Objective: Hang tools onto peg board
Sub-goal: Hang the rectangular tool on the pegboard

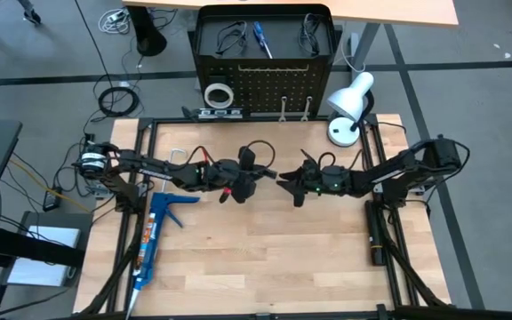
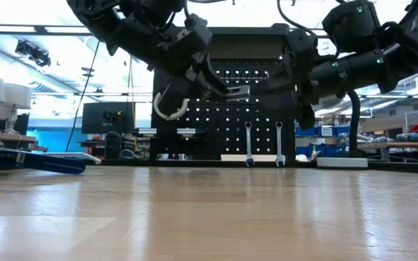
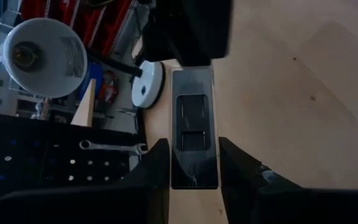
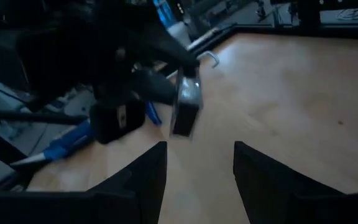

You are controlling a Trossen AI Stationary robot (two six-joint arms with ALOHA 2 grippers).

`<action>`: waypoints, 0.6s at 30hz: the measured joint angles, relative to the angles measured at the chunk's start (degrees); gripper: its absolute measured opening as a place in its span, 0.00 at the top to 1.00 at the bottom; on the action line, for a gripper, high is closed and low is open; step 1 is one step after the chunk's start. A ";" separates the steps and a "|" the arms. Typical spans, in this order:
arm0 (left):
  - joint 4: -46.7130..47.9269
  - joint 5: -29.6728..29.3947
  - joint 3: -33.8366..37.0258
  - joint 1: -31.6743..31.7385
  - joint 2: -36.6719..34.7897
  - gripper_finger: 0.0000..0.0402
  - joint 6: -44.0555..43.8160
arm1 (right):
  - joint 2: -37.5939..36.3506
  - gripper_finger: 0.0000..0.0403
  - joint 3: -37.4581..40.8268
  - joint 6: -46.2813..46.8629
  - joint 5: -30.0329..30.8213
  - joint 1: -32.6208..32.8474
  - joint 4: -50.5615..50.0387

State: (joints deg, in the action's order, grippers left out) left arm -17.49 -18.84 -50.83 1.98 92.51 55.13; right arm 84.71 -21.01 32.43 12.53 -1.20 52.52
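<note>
Mid-handover above the surface's middle, the left hand (image 3: 193, 163) pinches a black strip (image 3: 194, 127); the spread right hand (image 4: 196, 163) must close on it.

Grey floor (image 1: 52, 53) with cables, a wooden desk (image 1: 398, 11), and bright ceiling lights (image 2: 56, 65).

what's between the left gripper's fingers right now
A flat dark rectangular tool sits between the left gripper fingers, sticking forward above bare wood table. The right gripper waits open facing it. The tool's gripped end is hidden.
</note>
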 joint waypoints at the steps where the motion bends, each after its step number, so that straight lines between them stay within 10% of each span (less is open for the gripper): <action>1: -0.07 -0.04 0.00 0.00 0.00 0.78 0.00 | 0.47 0.53 -0.47 -0.41 -0.02 0.19 0.38; 18: -1.12 -5.53 -0.04 -2.06 -0.02 0.78 3.45 | 4.28 0.53 -4.97 -4.65 2.76 0.59 2.85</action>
State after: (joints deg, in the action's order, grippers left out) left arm -18.61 -24.37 -50.87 -0.08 92.49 58.59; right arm 88.99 -25.98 27.78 15.30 -0.60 55.37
